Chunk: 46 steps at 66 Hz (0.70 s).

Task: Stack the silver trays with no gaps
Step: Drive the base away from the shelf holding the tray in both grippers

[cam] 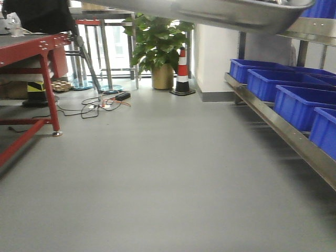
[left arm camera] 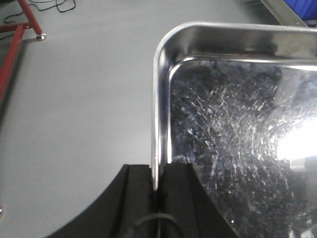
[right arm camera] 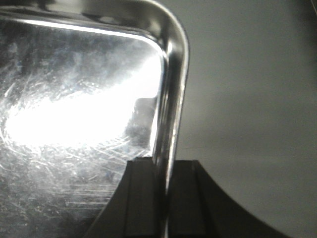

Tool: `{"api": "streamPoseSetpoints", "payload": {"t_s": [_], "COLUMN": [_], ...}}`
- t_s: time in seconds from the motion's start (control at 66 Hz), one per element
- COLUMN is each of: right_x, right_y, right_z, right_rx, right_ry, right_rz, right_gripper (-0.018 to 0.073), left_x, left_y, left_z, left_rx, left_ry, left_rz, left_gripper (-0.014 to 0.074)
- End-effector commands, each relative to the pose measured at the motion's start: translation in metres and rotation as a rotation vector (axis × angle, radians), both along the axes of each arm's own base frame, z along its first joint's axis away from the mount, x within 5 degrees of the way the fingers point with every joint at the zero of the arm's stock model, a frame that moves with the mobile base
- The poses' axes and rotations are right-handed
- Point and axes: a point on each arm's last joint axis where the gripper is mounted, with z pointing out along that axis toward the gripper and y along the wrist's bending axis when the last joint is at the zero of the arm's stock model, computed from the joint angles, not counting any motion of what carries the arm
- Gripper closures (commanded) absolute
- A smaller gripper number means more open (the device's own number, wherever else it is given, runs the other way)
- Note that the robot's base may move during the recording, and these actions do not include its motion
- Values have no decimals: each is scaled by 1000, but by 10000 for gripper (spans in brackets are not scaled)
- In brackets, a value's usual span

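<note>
One silver tray [cam: 220, 13] hangs in the air across the top of the front view, seen from below. My left gripper [left arm camera: 157, 181] is shut on the tray's left rim [left arm camera: 157, 99], one finger outside and one inside the wall. My right gripper [right arm camera: 165, 176] is shut on the tray's right rim [right arm camera: 173, 89] in the same way. The tray's scratched shiny floor [left arm camera: 237, 139] fills the wrist views and is empty. Grey floor lies far below it. No other silver tray shows.
A steel shelf rail [cam: 283, 131] with several blue bins [cam: 299, 102] runs along the right. A red-framed table [cam: 31, 58] stands at the left, with cables [cam: 100, 105] on the floor. A potted plant [cam: 160, 47] and a traffic cone [cam: 182, 73] stand at the back.
</note>
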Motion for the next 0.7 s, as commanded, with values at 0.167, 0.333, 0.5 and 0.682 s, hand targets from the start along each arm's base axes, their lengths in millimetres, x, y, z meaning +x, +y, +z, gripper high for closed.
{"api": "streamPoseSetpoints", "payload": {"t_s": [0.167, 0.333, 0.5, 0.682], "right_x": [0, 0, 0, 0], "right_y": [3, 3, 3, 3], "right_z": [7, 7, 7, 7], "right_rx": [25, 25, 25, 25], "right_ry": [-53, -53, -53, -53], "right_rz": [43, 43, 43, 43], "right_gripper": [574, 574, 574, 574], "left_x": [-1, -1, -1, -1], "left_y": [-3, -3, -3, -3], "left_z": [5, 5, 5, 5], "left_rx": [-4, -4, -4, -4], "left_ry": [-39, -39, -39, -39], "left_rz": [-43, -43, -43, -43], "left_gripper": [613, 613, 613, 613]}}
